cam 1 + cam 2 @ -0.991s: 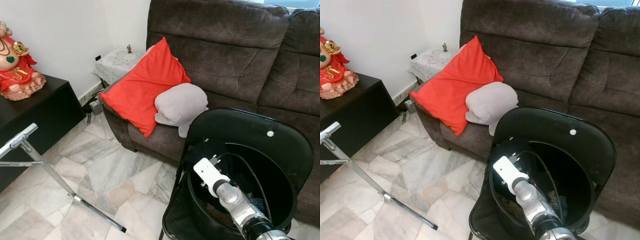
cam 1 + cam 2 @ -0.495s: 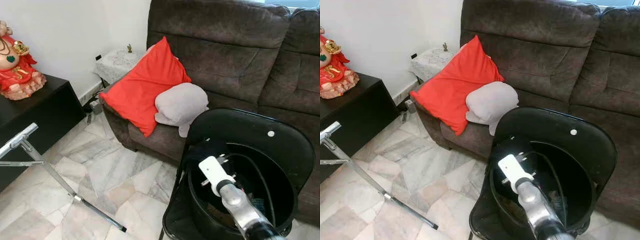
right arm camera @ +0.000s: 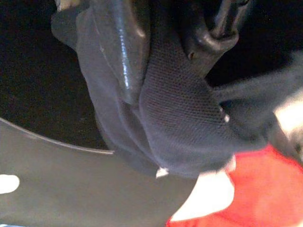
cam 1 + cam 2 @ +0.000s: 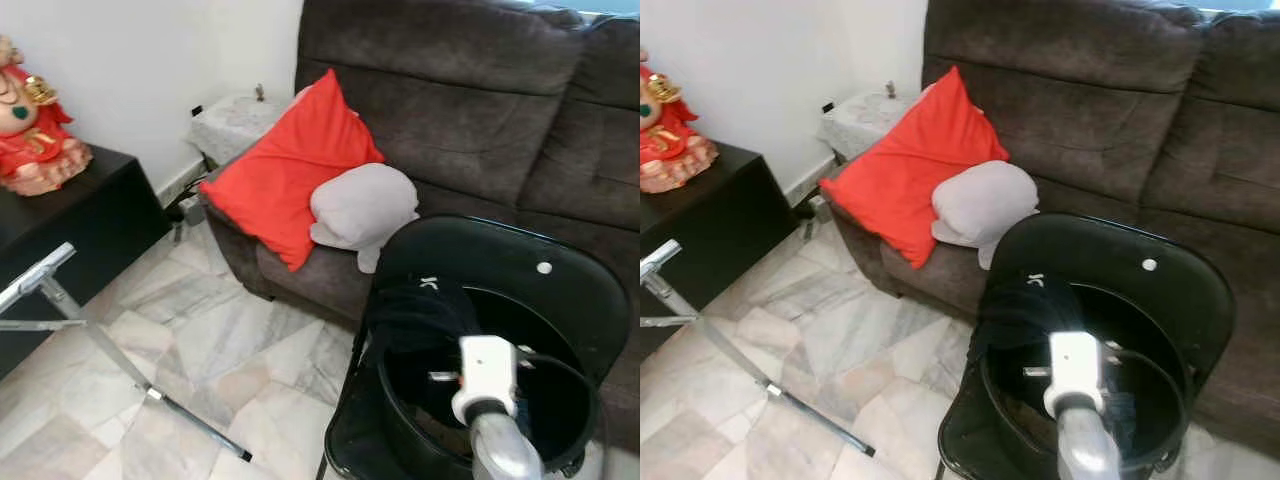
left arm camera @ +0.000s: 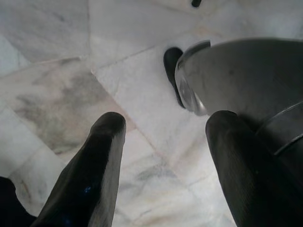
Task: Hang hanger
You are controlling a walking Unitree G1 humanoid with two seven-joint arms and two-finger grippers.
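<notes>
A black garment (image 4: 420,310) with a small white mark is bunched over the far rim of a black bucket (image 4: 383,392) that stands on a black chair (image 4: 560,290). My right arm's white wrist (image 4: 487,365) reaches down into that bucket. In the right wrist view my right gripper (image 3: 165,75) is shut on the dark mesh fabric (image 3: 180,123), which hangs from between the fingers. No hanger can be made out. My left gripper (image 5: 165,123) hangs open over the marble floor (image 5: 71,94) with nothing between its fingers.
A silver metal rack (image 4: 90,335) slants across the floor at the left. A black cabinet (image 4: 80,220) carries a red figurine (image 4: 35,130). Behind the chair is a brown sofa (image 4: 470,110) with a red cushion (image 4: 290,170) and a grey one (image 4: 362,205).
My right wrist has swung to the right over the bucket. The black garment now stands higher at the bucket's rim, its white mark showing.
</notes>
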